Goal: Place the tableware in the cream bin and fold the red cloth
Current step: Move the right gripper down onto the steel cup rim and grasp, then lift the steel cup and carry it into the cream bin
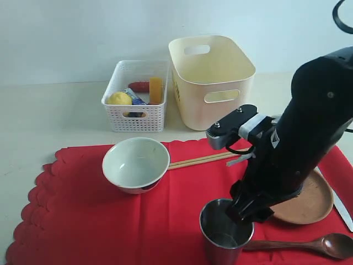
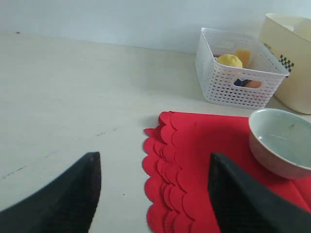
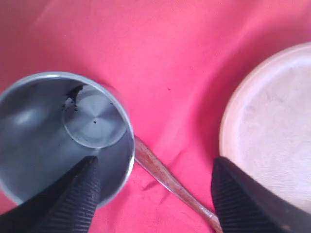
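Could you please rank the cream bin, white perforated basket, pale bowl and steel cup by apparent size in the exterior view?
1. Cream bin
2. White perforated basket
3. Pale bowl, nearly matching the basket
4. Steel cup, smallest, though cropped by the frame edge

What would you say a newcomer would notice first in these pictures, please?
Most likely the big red cloth spread across the foreground, with the pale bowl sitting on it. Next, the dark right gripper poised open over the steel cup at the cloth's near edge, beside the brown plate. Behind the cloth stands the tall cream bin, beside a white basket.
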Controlling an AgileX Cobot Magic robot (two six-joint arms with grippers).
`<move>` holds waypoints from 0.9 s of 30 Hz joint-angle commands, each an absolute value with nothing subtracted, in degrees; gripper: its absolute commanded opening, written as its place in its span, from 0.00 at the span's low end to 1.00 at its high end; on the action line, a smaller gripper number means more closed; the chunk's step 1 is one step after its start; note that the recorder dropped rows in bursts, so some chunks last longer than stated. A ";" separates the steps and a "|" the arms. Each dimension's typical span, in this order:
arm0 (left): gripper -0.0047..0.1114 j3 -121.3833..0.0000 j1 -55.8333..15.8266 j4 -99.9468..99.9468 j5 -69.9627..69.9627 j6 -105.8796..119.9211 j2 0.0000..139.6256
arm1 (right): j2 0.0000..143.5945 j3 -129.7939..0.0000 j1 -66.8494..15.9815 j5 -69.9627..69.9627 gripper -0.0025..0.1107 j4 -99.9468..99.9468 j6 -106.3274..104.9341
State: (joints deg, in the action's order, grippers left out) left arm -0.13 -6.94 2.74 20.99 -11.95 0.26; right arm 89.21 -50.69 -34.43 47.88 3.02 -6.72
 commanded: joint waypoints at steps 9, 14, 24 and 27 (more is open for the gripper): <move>0.57 0.00 -6.75 2.37 20.63 -12.27 0.00 | 95.30 -51.23 -34.69 42.87 0.39 9.11 -4.81; 0.57 0.00 -6.75 2.37 20.63 -12.27 0.00 | 96.05 -51.23 -34.69 42.56 0.08 9.18 -4.27; 0.57 0.00 -6.75 2.37 20.63 -12.27 0.00 | 87.59 -51.23 -34.69 44.78 0.02 9.18 0.34; 0.57 0.00 -6.75 2.37 20.63 -12.27 0.00 | 82.76 -51.23 -34.69 46.14 0.02 8.69 0.34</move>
State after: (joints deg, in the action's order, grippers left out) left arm -0.13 -6.94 2.74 20.99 -11.95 0.26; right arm 87.05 -50.73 -34.65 44.83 9.50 0.00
